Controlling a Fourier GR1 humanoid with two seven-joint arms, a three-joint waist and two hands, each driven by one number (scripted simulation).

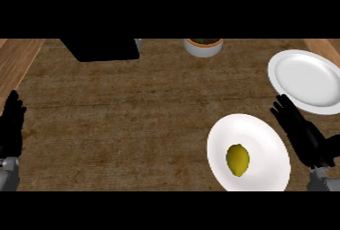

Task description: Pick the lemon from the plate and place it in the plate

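Resting on the near plate (256, 128), the lemon (238, 160) lies slightly below and left of the plate's middle, its long axis running toward the far edge of the surface (133, 117). The second plate (309, 78), bare in this view, sits farther back and to the right, near the first but apart from it. The right robot hand (302, 132) is just beside the right rim of the near plate, fingers straight and held together, pointing away from the robot toward the lower edge of the second plate. It holds nothing and does not touch the lemon. The left robot hand (11, 130) rests at the view's left edge, fingers up and relaxed, well apart from both plates. At the back of the surface stand a small white pot (203, 47) and a dark box (103, 48), neither concerned in the task. Progress, as judged here: no part of the task is done. The lemon has not been grasped or lifted. What is left is the reach over the near plate, the closing of fingers round the fruit, the carry, and the release onto the second plate.
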